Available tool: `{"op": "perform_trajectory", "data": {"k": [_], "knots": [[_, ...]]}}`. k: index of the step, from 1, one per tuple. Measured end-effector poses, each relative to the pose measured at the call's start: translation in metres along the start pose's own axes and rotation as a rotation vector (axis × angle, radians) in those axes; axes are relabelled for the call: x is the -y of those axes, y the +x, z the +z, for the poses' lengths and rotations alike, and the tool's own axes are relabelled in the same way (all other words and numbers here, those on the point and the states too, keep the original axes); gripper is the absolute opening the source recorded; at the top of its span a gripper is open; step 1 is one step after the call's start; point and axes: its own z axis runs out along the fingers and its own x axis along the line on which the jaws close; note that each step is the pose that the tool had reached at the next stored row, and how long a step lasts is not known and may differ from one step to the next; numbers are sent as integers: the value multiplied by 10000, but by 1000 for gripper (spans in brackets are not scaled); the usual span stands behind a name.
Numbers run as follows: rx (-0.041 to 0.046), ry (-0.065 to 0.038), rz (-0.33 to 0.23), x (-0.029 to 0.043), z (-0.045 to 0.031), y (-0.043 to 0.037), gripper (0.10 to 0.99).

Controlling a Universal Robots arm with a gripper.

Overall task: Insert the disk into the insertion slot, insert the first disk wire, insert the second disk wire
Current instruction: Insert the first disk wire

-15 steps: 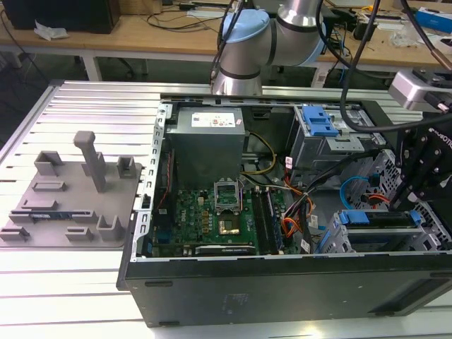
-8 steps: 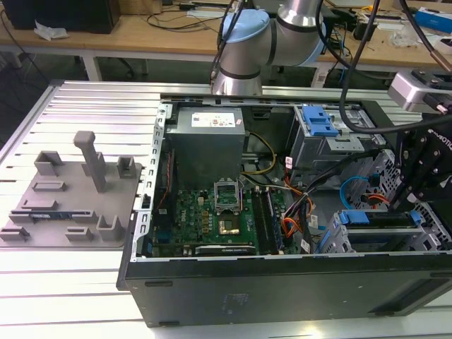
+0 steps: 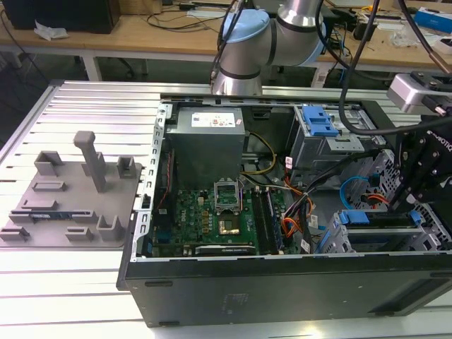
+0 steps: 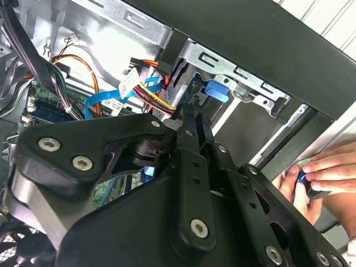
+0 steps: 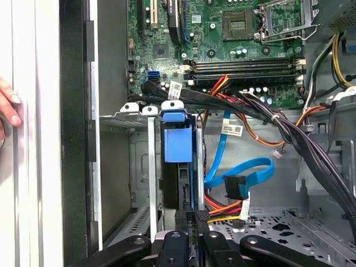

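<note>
Your pincer [image 5: 193,216]: fingers together, tips at disk [image 5: 178,146] end | disk: inside insertion slot [image 5: 139,118], blue carrier showing | slot: PC case [image 3: 282,282] corner twd the exterior view's right, on desk [image 3: 85,99] | hand [image 5: 8,108] outside case wall

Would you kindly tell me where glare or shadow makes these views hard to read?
In the exterior view, the slatted table glares white, while the case interior around the claw is in shadow; in the second wrist view, the black claw reads dark while the table beyond glares; in the first wrist view, the table washes out, yet the blue-framed disk is evenly lit.
</note>
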Motion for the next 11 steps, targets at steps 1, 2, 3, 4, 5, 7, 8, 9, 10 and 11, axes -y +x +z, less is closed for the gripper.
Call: {"op": "perform_trajectory", "data": {"k": [1,2,3,4,5,7,8,9,10,11], "knots": [[0,0,0,0,2,0,165],[1,0,0,0,6,-1,165],[0,0,0,0,9,-1,165],[0,0,0,0,13,-1,165],[0,0,0,1,16,-1,165],[-1,0,0,1,22,-2,165],[0,0,-1,1,27,-2,165],[0,0,0,1,29,-2,165],[0,0,0,1,33,-2,165],[1,0,0,1,35,-2,165]]}}
